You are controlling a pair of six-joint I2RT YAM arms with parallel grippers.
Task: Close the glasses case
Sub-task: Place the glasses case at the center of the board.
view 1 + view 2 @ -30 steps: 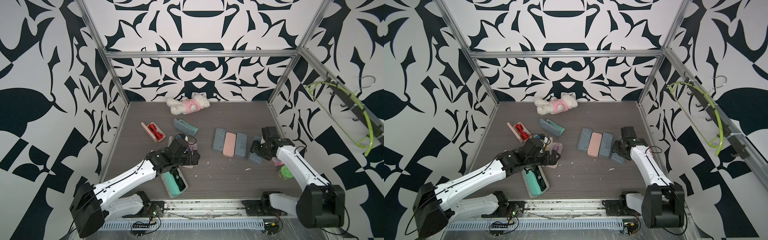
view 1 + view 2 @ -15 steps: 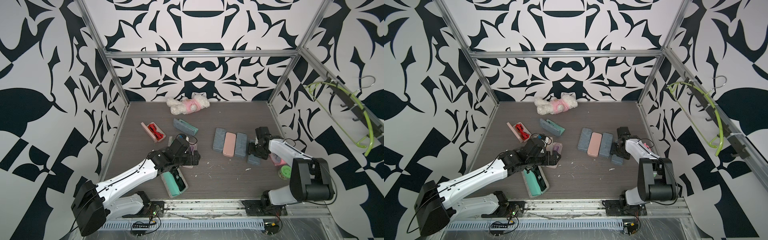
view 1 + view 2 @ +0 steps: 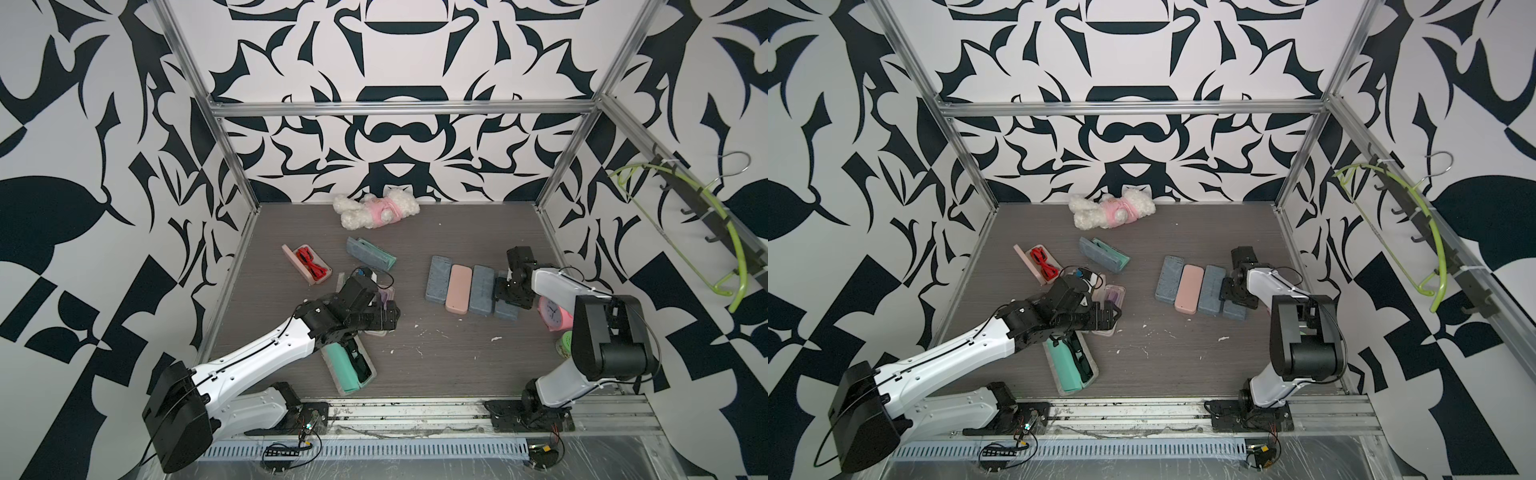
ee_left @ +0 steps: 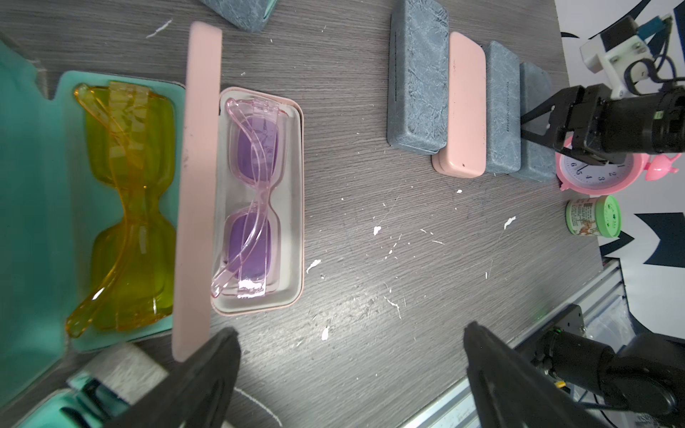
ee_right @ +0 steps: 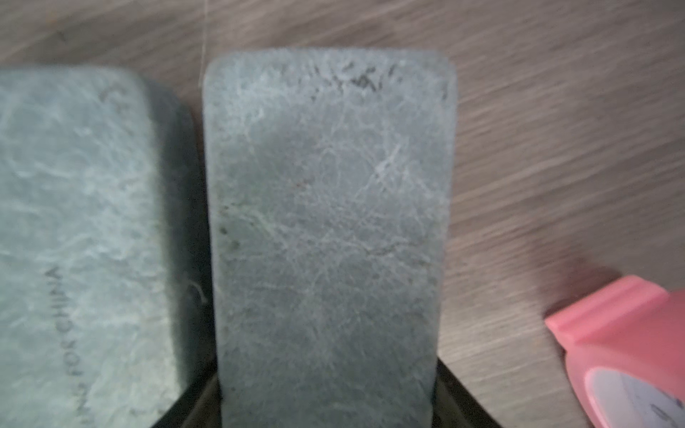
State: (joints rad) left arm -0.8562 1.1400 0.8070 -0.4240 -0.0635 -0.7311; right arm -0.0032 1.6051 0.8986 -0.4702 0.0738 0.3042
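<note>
Left pincer [image 4: 350, 329] hangs released beside the open pink case [image 4: 293, 222] on the bench [image 4: 370, 278]; right pincer [image 5: 324, 370] grasps the rightmost grey case [image 5: 326, 203].

I see black-and-white patterned walls [image 3: 395, 62], a metal frame [image 3: 399, 109] along their edges, a grey wood-grain bench [image 3: 457, 365], and even light.

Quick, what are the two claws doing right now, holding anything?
Left claw: wide open, holding nothing.
Right claw: closed on the grey case at the row's end.
</note>
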